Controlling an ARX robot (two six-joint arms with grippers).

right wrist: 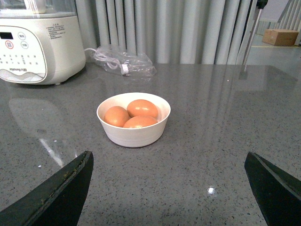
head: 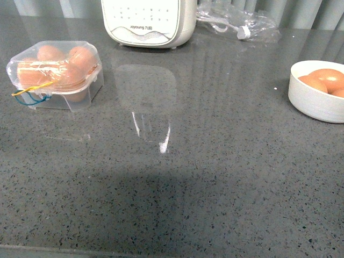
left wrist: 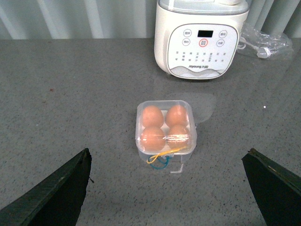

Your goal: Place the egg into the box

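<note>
Apparently the box (left wrist: 165,128) is already sitting closed on the grey counter (head: 215,177) with all four cells filled, its clear lid down and the thin blue-yellow clasp (left wrist: 162,157) hanging at its front edge, so the step in hand looks like the finish or a reset rather than a fresh grasp. If another egg were wanted, the right arm would be reaching toward the white bowl (right wrist: 133,134), where three eggs are lying, and it would do well to descend straight over the topmost egg (right wrist: 142,108), closing gently on its long sides so the smooth shell is not slipping or cracking; the box lid would also need opening first, and no cell is showing empty. The left gripper (left wrist: 169,188) is hovering with its fingers spread wide, nothing between them, and the box is lying ahead of it on the counter, centred between the two dark fingers but well apart from them. The right gripper (right wrist: 169,188) is likewise hanging spread and empty, with the bowl lying ahead of it and between its fingers, not touching. In the front view neither arm is showing; the box is resting at the far left, the bowl at the right edge, and the white appliance (head: 148,21) is standing behind.
</note>
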